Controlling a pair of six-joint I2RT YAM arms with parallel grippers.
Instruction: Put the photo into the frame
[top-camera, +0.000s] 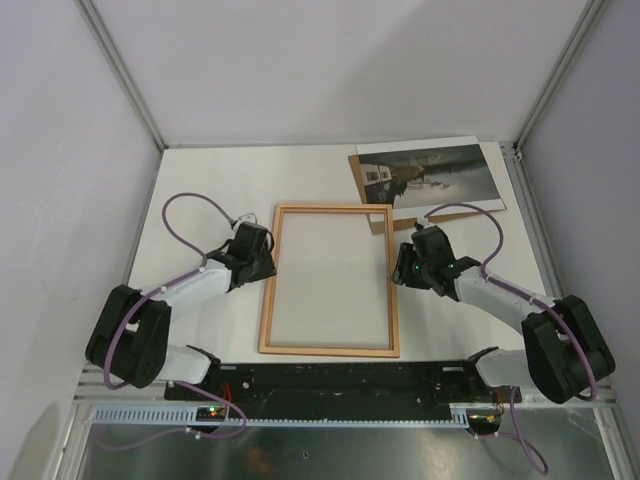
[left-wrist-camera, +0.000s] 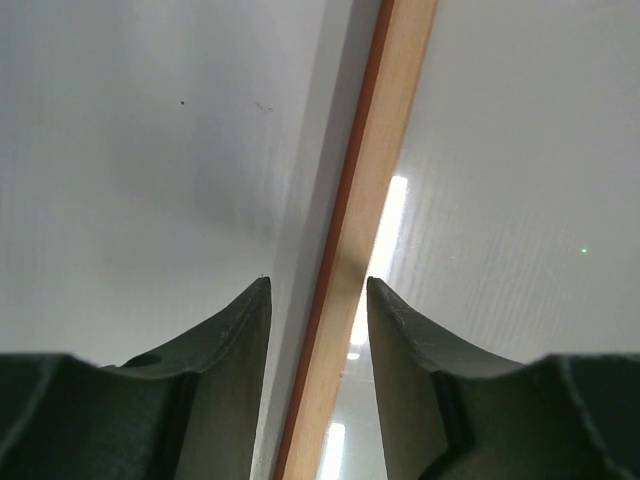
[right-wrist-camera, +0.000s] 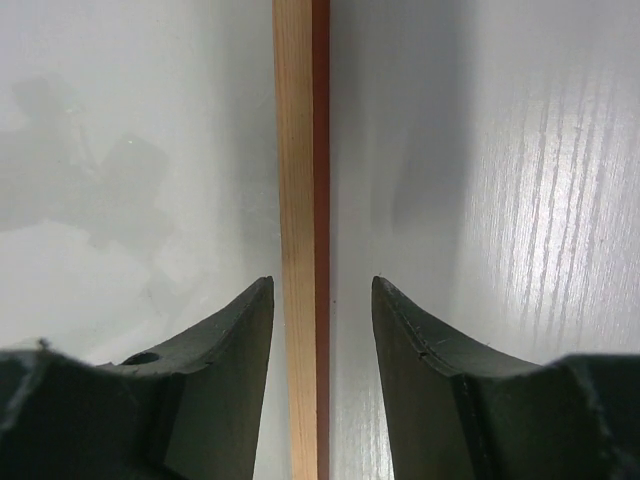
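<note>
The white-bordered paper photo (top-camera: 440, 172) lay on a plain brown backing board (top-camera: 370, 192), beyond your right gripper (top-camera: 400, 262) and a little to its outer side, long axis crosswise; that arm was the nearer one, I judge. The thin rectangular frame (top-camera: 330, 209), pale wood upward, lay between both hands, lengthwise away from you. Your left gripper (top-camera: 266, 262) and the right each hung low, jaws released, straddling a side rail without clamping it.

A lab robot cell: white panel walls (top-camera: 350, 70), aluminium posts (top-camera: 122, 75), white table (top-camera: 205, 175).
</note>
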